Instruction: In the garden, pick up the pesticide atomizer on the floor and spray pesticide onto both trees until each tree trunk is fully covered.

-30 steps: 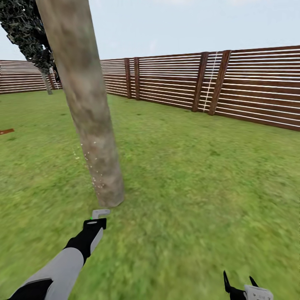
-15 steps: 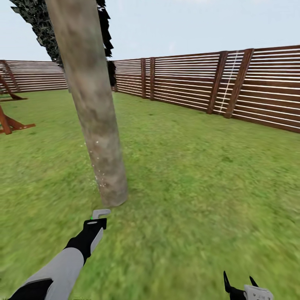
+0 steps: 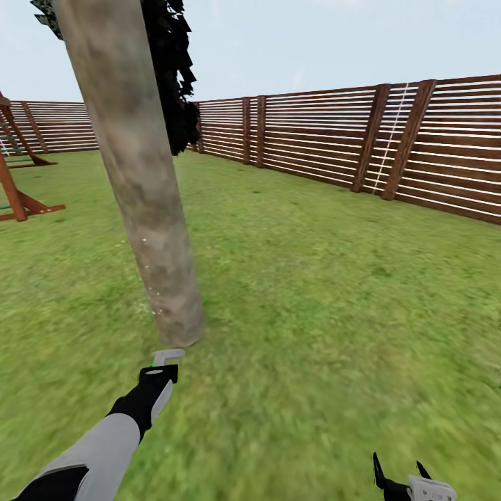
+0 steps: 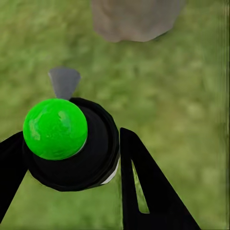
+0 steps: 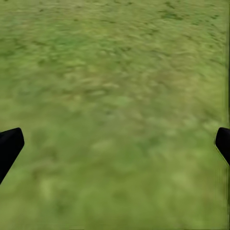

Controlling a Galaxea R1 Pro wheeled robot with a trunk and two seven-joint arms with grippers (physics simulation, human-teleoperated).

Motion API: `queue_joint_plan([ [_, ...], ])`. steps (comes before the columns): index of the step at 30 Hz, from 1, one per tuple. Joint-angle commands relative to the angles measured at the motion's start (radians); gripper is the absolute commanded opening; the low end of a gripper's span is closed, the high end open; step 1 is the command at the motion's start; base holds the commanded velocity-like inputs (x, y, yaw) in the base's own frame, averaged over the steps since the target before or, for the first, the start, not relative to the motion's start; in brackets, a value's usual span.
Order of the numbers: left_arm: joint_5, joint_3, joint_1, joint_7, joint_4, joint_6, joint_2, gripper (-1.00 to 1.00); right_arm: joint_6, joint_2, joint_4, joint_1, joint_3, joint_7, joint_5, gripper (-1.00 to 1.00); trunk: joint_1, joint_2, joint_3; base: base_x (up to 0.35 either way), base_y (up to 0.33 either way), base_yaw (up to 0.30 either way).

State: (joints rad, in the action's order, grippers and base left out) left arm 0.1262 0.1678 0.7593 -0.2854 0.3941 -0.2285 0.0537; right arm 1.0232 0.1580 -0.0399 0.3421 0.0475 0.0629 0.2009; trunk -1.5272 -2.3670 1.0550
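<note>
Near right, your right gripper (image 3: 401, 467) hangs spread wide over bare grass (image 5: 115, 96). Your left gripper (image 4: 72, 158) is clamped round the sprayer (image 4: 62, 139), nozzle just short of the tree trunk (image 3: 149, 209), which carries a few pale specks (image 3: 152, 296). Fence (image 3: 334, 142) far behind.

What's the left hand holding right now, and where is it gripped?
The pesticide atomizer, gripped by the left hand around its black body below the green cap.

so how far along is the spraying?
Done: sprayer picked up, clamped in the left gripper. In hand: nozzle aimed at the near trunk, which carries only a few pale specks low down, so it is far from covered. Left: finish this trunk, then the second tree. Right gripper open, idle.
</note>
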Motion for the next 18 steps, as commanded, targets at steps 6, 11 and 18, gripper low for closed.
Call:
queue_joint_plan([
  [6, 0.001, 0.0, 0.0, 0.0, 0.0, 0.0, 0.001, -1.0, 0.0, 0.0, 0.0, 0.0, 0.0, 0.0, 0.0, 1.0, 0.0, 0.0, 0.0, 0.057, -0.272, 0.016],
  [11, 0.001, -0.001, 0.0, 0.0, 0.0, 0.0, 0.002, -1.0, 0.0, 0.0, 0.0, 0.0, 0.0, 0.0, 0.0, 1.0, 0.0, 0.0, 0.0, 0.002, -0.272, 0.165],
  [18, 0.001, 0.0, 0.0, 0.0, 0.0, 0.0, 0.003, -1.0, 0.0, 0.0, 0.0, 0.0, 0.0, 0.0, 0.0, 1.0, 0.0, 0.0, 0.0, 0.0, -0.272, 0.272],
])
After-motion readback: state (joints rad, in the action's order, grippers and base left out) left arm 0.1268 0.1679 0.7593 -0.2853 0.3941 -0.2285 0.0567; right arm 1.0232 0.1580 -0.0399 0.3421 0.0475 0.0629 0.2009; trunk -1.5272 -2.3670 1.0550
